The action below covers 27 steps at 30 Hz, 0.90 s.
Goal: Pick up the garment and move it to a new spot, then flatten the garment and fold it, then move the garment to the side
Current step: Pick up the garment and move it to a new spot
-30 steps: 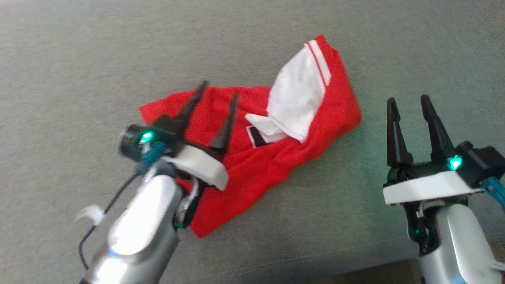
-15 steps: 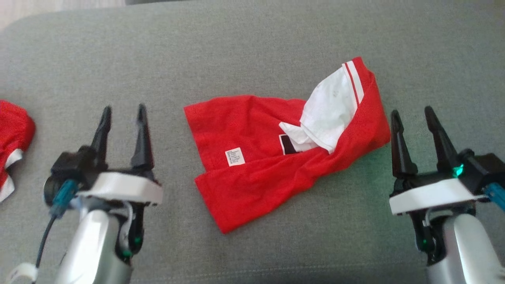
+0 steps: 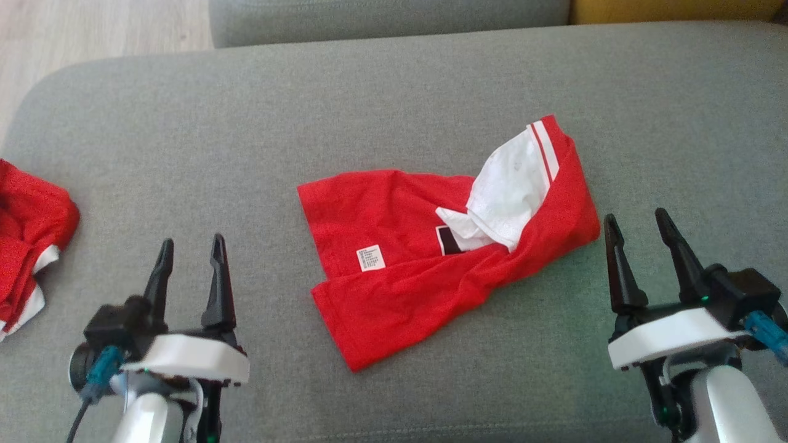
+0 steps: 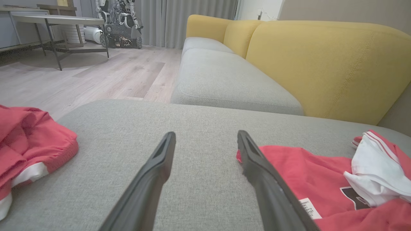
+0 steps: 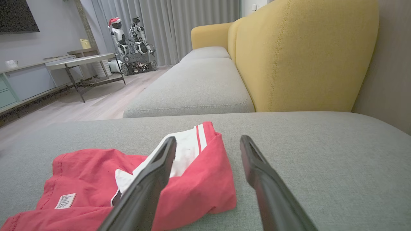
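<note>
Now, likely flattening: the garment (image 3: pixel 394 295) lies rumpled in the middle of the cushion (image 3: pixel 369 111)
Your left gripper (image 3: pixel 191 241) and right gripper (image 3: pixel 635 215) flank it, spread wide, holding nothing; pinch opposite hems low and pull apart evenly

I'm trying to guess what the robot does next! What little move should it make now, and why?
Probably lower the right gripper onto the near end of the garment. It lies crumpled on the grey cushion, white lining showing, held by nothing. The right gripper's jaws are open and it sits closest.
</note>
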Available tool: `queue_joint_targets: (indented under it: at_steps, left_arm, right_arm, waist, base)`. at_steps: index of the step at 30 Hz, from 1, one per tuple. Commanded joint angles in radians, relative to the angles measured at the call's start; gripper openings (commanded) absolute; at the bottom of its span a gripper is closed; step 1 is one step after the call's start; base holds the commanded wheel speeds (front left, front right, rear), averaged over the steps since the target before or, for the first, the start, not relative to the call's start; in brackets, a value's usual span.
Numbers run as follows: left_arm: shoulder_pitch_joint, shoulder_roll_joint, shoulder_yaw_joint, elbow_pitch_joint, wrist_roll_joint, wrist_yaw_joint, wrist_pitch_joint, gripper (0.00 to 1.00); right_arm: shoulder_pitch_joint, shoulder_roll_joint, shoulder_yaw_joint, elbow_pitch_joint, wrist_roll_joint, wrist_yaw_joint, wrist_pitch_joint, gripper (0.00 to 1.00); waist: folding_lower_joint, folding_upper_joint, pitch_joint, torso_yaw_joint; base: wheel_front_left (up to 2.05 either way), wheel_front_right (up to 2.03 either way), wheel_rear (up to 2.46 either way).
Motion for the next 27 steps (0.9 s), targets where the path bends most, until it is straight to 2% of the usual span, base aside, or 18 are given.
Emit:
queue_joint_targets:
  at_steps: [1, 16, 27]
  left_arm:
    - [-0.012, 0.008, 0.044, -0.036, 0.013, -0.005, -0.008, 1.00]
    - [0.075, 0.001, 0.027, -0.027, 0.025, -0.030, -0.008, 1.00]
    - [0.081, 0.009, 0.020, -0.019, 0.038, -0.024, -0.008, 1.00]
  right_arm:
    - [-0.010, -0.010, 0.019, -0.032, -0.011, -0.001, 0.004, 1.00]
    - [0.060, 0.003, 0.014, -0.050, -0.022, -0.001, 0.030, 1.00]
    - [0.076, 0.011, 0.008, -0.068, -0.028, -0.001, 0.040, 1.00]
  waist:
    - [0.0000, 0.0000, -0.015, -0.002]
    - [0.0000, 0.0000, -0.091, -0.007]
    - [0.0000, 0.0000, -0.100, -0.012]
  base:
    - [0.00, 0.00, 0.00]
    - [0.00, 0.00, 0.00]
    - [0.00, 0.00, 0.00]
